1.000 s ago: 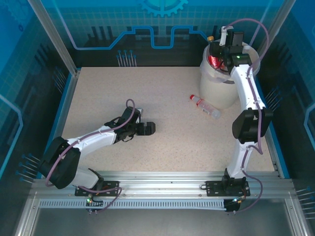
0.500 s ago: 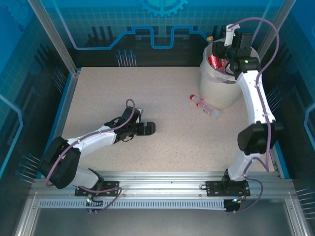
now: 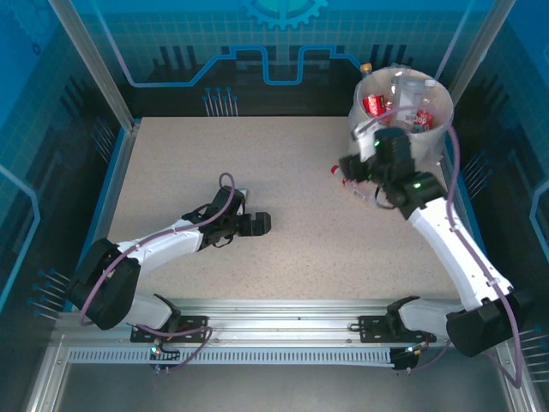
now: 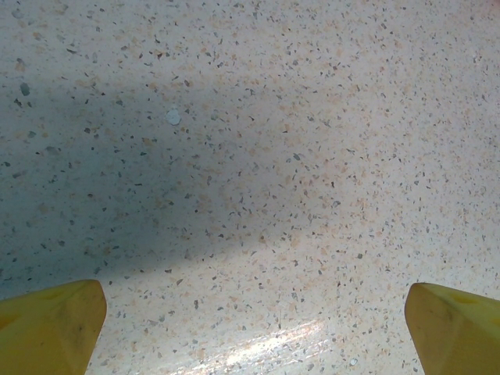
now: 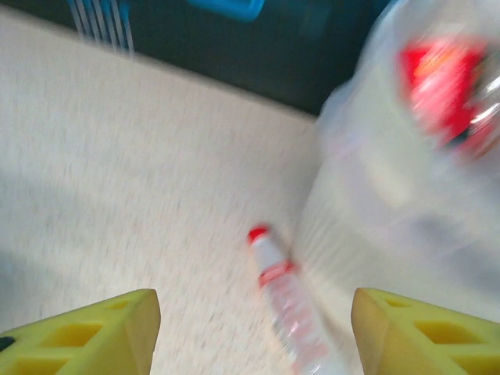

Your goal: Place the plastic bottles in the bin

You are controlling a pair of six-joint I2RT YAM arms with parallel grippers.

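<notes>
The bin [image 3: 446, 129], a large cream-white bucket, stands at the far right of the table with several red-labelled plastic bottles [image 3: 374, 105] inside. One clear bottle [image 3: 367, 195] with a red cap lies on the table at the bin's foot. My right gripper [image 3: 350, 172] hangs well above it, open and holding nothing. In the right wrist view the bottle [image 5: 287, 308] lies between the spread yellow fingers [image 5: 101, 328], next to the blurred bin wall [image 5: 375, 203]. My left gripper [image 3: 257, 224] rests low over mid-table, open, with bare table beneath it [image 4: 254, 328].
A gold cap [image 3: 366, 67] pokes up at the bin's far rim. Blue-edged walls and metal posts [image 3: 94, 64] fence the table on three sides. The speckled tabletop [image 3: 214, 154] stretches between the two arms.
My right arm has swung off the bin and down toward me, ending over the bottle on the table, its jaws spreading wider. The left arm has not moved.
</notes>
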